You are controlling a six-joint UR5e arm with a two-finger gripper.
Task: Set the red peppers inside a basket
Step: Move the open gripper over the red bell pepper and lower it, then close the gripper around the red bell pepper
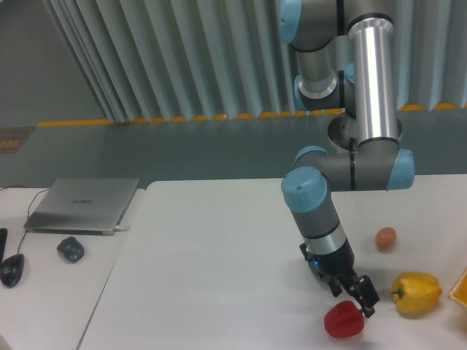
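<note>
Gripper (359,297) hanging right over the red pepper (343,320)

Pepper sitting near the worktop's (219,277) front edge; basket (461,289) peeking at the right edge; jaws spread wide open.

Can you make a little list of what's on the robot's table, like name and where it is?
red pepper: near the front edge of the table, right under the claw
claw: tilted down at the red pepper's top; open
yellow pepper: right of the red pepper
green pepper: mostly hidden behind the arm
small brown ball: behind the yellow pepper
basket: only a corner at the right edge
</note>
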